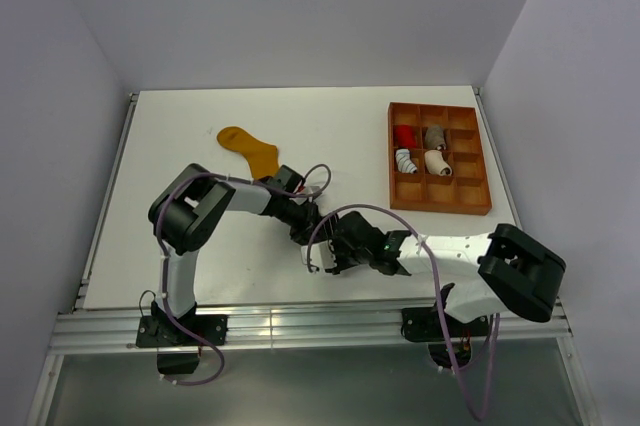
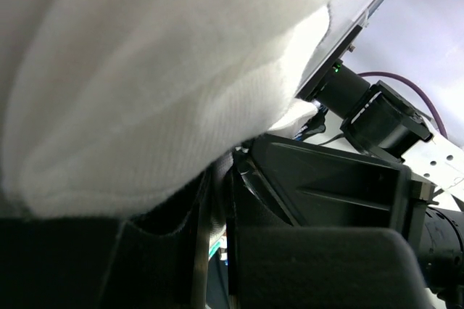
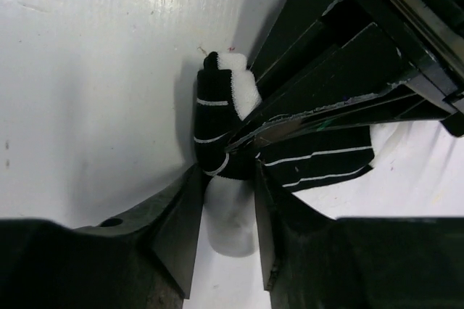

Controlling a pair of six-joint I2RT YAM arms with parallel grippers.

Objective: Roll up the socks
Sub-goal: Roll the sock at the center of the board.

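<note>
close against the left wrist camera, pale cloth of the striped sock (image 2: 145, 106) fills the upper left. left gripper (image 1: 306, 236) pinches it, narrow and firm, low at centre in the top view. right gripper (image 3: 229, 172) flanks the rolled end, jaws half drawn in, can't tell if they bite. best bet: seat both pads square on the roll, then turn tight against that pinch. mustard sock (image 1: 250, 149) lies flat, upper left of centre, untouched.

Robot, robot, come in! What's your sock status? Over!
Left gripper shut on striped sock. Right gripper open, straddling its end. Mustard sock lies apart, untouched. Nothing in the way.
</note>
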